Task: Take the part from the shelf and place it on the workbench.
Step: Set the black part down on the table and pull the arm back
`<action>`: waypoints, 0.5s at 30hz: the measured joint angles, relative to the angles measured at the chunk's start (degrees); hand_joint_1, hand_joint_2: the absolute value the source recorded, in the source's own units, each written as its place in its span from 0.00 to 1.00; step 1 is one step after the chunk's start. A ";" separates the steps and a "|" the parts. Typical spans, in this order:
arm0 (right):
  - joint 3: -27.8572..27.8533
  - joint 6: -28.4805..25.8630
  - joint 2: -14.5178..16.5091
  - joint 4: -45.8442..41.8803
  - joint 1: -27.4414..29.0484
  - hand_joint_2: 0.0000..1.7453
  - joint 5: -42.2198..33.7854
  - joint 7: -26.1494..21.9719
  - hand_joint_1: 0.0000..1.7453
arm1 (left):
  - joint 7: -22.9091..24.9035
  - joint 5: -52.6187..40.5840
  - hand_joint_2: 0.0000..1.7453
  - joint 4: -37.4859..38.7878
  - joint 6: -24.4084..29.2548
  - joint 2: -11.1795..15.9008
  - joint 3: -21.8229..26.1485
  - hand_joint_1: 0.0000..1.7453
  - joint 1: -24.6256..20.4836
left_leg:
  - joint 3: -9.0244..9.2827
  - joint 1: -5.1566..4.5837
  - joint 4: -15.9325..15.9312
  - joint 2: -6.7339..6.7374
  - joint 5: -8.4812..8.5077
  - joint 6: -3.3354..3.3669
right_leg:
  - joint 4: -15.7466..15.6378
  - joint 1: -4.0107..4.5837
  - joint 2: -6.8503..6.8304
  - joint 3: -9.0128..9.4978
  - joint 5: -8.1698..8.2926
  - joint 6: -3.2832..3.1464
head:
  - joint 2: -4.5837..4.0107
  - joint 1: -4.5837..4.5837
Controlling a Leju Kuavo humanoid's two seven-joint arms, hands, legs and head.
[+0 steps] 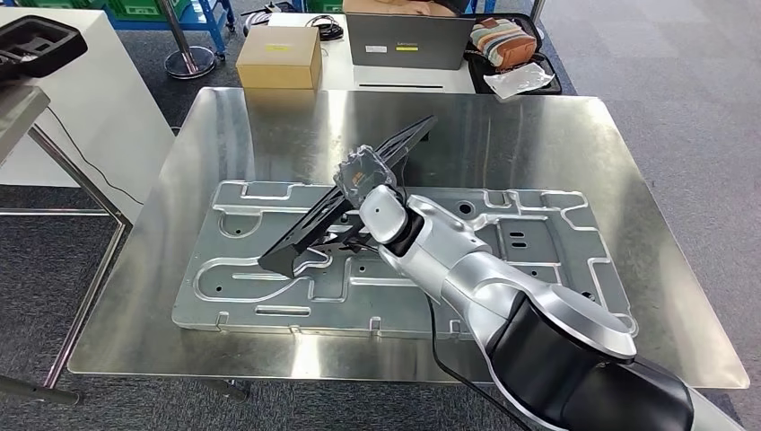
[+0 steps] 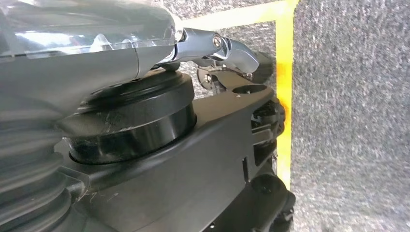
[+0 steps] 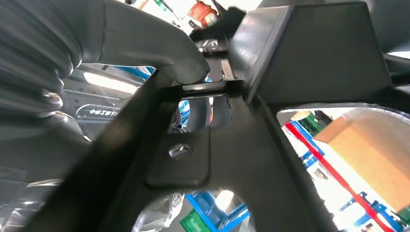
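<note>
Right hand [image 1: 359, 180] grips the black part [image 1: 345, 202], tilted, low end apparently touching the plate [image 1: 538, 242] on the worktop [image 1: 269, 117]. Placing step. Next: lay it flat, then let go. Left hand's state: open.

**Hidden and cut off**

The right hand [image 1: 359, 175] covers the middle of the black part [image 1: 305, 235], and its fingers are hidden behind the part. At the left edge, a black object [image 1: 36, 45] is cropped.

Head view high over workbench [image 1: 269, 117], wrist views close
</note>
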 joint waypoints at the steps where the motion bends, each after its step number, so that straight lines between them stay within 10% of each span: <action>1: 0.15 0.21 -0.14 -0.01 0.00 1.00 0.01 -0.11 1.00 | -0.10 0.03 1.00 0.01 -0.54 0.11 0.00 0.00 -0.02 | 0.00 0.00 0.00 -0.01 0.00 0.00 | 0.00 0.00 0.00 0.00 0.00 0.00 | 0.00 0.01; 15: 1.09 -3.37 -0.39 -0.27 0.64 1.00 -2.86 0.70 1.00 | -1.27 1.28 1.00 0.31 -4.31 0.21 0.17 0.00 -1.27 | 0.06 0.00 0.00 -0.03 0.02 0.03 | 0.03 0.00 -0.04 0.08 0.00 0.00 | 0.00 0.01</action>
